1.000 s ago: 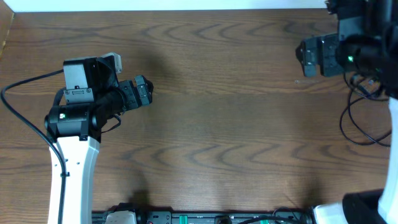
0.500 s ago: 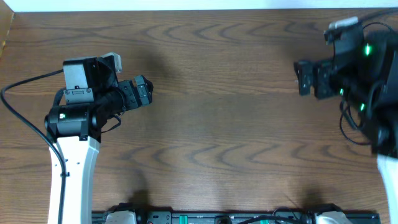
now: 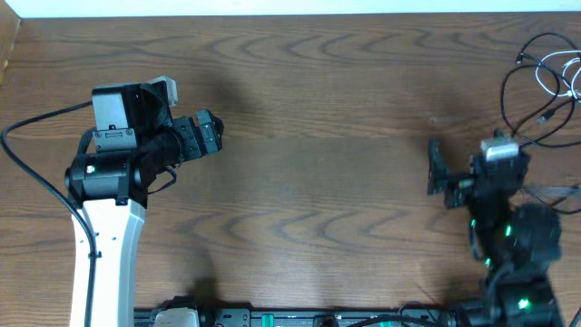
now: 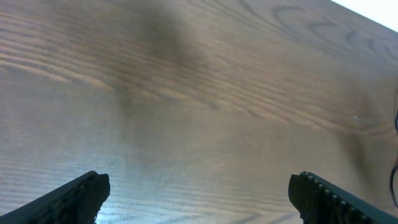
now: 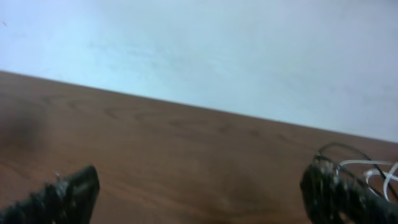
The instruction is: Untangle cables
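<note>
Overhead view: the black cable (image 3: 531, 77) and the white cable (image 3: 565, 74) are being shown as one loose, overlapping heap at the far right corner of the wooden table (image 3: 318, 182). The left gripper (image 3: 211, 134) is being held over bare wood on the left, well apart from them. The right gripper (image 3: 434, 168) is being held on the right, nearer than the heap and touching neither cable.

Left wrist view: the left gripper (image 4: 199, 186) is being shown with its jaws wide apart, nothing between them and only bare table beneath.

Right wrist view: the right gripper (image 5: 199, 186) is being shown spread and empty too. The cables are being seen beyond its right finger, below the pale wall (image 5: 217, 50).

Both cables are being judged light, thin and limp (a pull on one will likely drag the other along). A hold is being favoured on an outer loop of the black cable, or beside a plug end, where it should be stiffer. Where exactly the strands are crossing cannot be told.
</note>
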Controlling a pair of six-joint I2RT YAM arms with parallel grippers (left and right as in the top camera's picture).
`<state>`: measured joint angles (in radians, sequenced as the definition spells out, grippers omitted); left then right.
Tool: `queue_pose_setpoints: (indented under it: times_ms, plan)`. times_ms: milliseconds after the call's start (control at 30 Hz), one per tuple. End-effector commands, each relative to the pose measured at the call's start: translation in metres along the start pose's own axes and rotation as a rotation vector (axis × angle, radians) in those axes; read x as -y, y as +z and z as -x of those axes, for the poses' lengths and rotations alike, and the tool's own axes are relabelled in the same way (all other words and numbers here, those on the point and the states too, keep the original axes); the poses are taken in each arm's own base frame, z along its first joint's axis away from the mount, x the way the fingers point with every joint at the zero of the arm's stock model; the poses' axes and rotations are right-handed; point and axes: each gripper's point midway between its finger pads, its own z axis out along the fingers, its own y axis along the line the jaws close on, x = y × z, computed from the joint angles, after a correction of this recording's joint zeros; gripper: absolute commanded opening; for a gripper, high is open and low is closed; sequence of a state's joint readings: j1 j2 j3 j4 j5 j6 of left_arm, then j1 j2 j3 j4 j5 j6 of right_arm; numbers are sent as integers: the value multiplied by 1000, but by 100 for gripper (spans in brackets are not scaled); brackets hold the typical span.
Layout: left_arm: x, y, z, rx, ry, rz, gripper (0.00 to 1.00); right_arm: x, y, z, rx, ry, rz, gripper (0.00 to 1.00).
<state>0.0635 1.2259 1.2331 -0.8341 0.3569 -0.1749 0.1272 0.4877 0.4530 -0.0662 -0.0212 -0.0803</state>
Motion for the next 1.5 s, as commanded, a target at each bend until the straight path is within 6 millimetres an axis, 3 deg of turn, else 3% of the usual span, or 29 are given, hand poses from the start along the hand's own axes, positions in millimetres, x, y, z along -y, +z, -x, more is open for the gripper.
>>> queue_pose_setpoints:
  times_ms: [0, 367, 533, 633, 1467]
  plan:
    - [1, -5, 4, 17, 24, 5, 98, 1, -11, -23, 50, 8, -17, 99]
    - [1, -5, 5, 17, 23, 5, 98, -4, -23, -78, 154, 6, -24, 99]
    - [1, -5, 5, 17, 23, 5, 98, -6, -23, -86, 122, 14, -19, 99]
    - [1, -5, 5, 17, 23, 5, 98, -11, -21, -110, 23, 38, 7, 99]
    - [1, -5, 5, 17, 23, 5, 98, -15, -21, -110, 24, 39, 21, 99]
